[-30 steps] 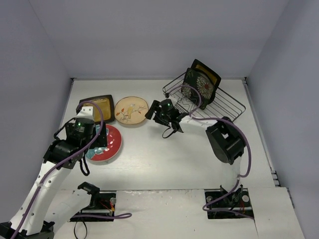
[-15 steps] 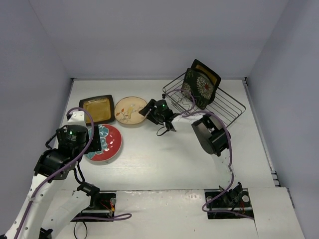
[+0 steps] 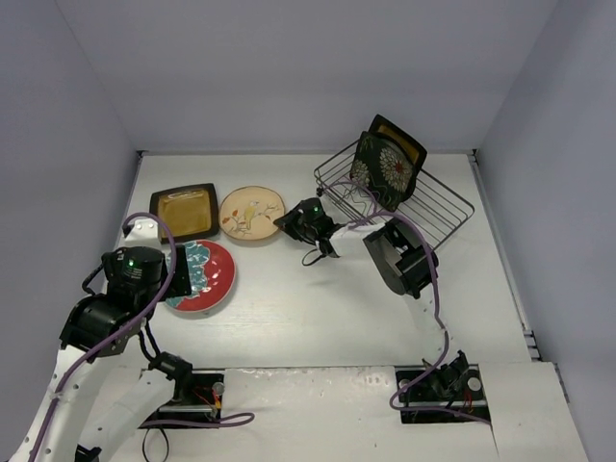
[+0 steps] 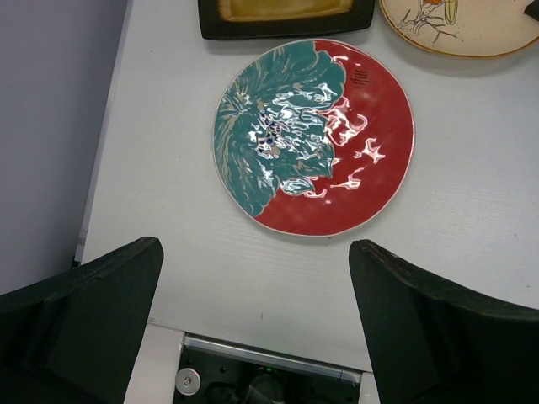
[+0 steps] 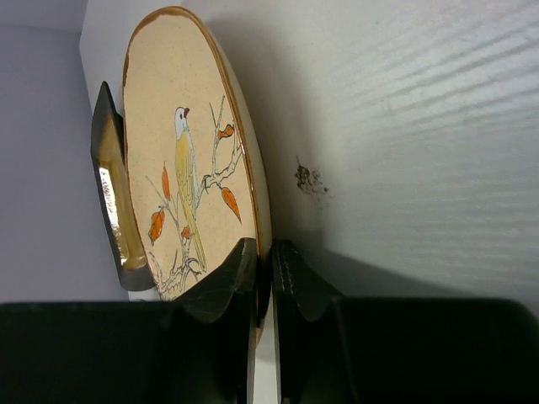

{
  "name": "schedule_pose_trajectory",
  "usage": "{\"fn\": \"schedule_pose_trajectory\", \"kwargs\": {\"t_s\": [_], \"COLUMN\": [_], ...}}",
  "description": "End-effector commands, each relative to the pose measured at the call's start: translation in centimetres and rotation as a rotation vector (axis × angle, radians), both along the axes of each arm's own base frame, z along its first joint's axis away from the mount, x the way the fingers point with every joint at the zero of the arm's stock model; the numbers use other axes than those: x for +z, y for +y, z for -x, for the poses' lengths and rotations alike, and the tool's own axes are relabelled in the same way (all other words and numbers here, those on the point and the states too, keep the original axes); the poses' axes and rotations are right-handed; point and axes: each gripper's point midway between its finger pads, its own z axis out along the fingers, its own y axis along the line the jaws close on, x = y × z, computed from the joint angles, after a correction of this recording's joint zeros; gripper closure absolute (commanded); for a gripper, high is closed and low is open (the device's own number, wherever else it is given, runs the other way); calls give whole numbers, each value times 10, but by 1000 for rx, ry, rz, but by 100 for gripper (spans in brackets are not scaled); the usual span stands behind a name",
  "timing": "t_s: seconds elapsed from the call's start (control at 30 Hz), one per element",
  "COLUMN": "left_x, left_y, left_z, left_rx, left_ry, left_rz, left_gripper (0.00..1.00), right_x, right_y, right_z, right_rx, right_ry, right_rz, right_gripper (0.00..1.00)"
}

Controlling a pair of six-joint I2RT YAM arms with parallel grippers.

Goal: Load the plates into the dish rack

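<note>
1. Top view: over the last second the right claw (image 3: 289, 220) has stayed at the rack-side rim of the cream bird plate (image 3: 248, 212). The left arm has drawn back towards its base, uncovering more of the red-and-teal floral plate (image 3: 214, 279). We judge that the bird plate is next to be loaded.
2. Also top view: the rack holds two plates standing on edge at its far left end. A dark flowered plate (image 3: 382, 170) is in front and a second amber plate (image 3: 409, 144) is behind it. The rest of the wire basket holds nothing. Three plates lie flat on the surface (image 3: 318, 308): the bird plate, the floral plate and an amber square plate (image 3: 186, 209).
3. Left wrist view: the left claw (image 4: 253, 252) is spread wide and holds nothing. It hangs above the near edge of the floral plate (image 4: 313, 136), with the amber square plate (image 4: 286, 13) beyond that.
4. Right wrist view: the right claw (image 5: 265, 252) is pinched narrow on the rim of the bird plate (image 5: 189, 168), one finger on each face. We cannot tell whether the plate has left the surface yet.
</note>
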Motion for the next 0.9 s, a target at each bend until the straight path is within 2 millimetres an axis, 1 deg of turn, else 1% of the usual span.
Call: {"fn": "schedule_pose_trajectory", "kwargs": {"t_s": [0.0, 0.1, 0.13, 0.2, 0.23, 0.3, 0.33, 0.37, 0.4, 0.43, 0.5, 0.53, 0.6, 0.63, 0.7, 0.77, 0.8, 0.83, 0.87], "left_x": [17, 18, 18, 18, 17, 17, 17, 17, 16, 15, 15, 14, 14, 13, 13, 12, 11, 10, 10], "left_y": [0, -3, -4, -6, -7, -10, -11, -13, -15, -17, -19, -22, -24, -26, -28, -31, -31, -32, -33], "left_z": [-10, -13, -15, -18, -19, -22, -24, -27, -28, -30, -32, -34, -36, -38, -40, -42, -43, -43, -44], "left_rx": [1, -9, -13, -19, -21, -29, -34, -36, -42, -45, -51, -57, -61, -67, -71, -78, -78, -81, -82], "left_ry": [-53, -53, -53, -55, -51, -54, -53, -60, -56, -53, -54, -49, -49, -45, -44, -42, -39, -37, -37], "left_rz": [-8, -7, -7, -4, -5, 2, 5, 10, 16, 19, 27, 33, 38, 43, 49, 54, 55, 56, 57], "left_gripper": [3, 3, 3, 3, 3, 3, 3, 3, 3, 3, 3, 3, 3, 3, 3, 3, 3, 3, 3], "right_x": [-21, -8, 8, 20, 41, 57, 78, 87, 93, 115, 135, 156, 188, 199, 234, 261, 287, 300, 312], "right_y": [-29, -39, -42, -54, -57, -63, -66, -68, -73, -75, -82, -85, -89, -93, -95, -99, -102, -105, -110], "right_z": [24, 33, 36, 38, 40, 44, 45, 45, 47, 46, 45, 46, 43, 41, 40, 38, 39, 39, 39], "right_rx": [-18, 8, 17, 26, 33, 76, 85, 97, 125, 126, 150, 152, 158, 174, 178, 198, 187, 186, 200], "right_ry": [54, 25, 1, -42, -84, -144, -189, -215, -243, -290, -359, -407, -479, -524, -596, -684, -739, -774, -826], "right_rz": [155, 201, 203, 269, 270, 325, 329, 347, 400, 404, 465, 471, 503, 552, 575, 635, 641, 661, 716], "right_gripper": [100, 100, 100, 100, 100, 100, 100, 100, 100, 100, 100, 100, 100, 100, 100, 100, 100, 100, 100]}}
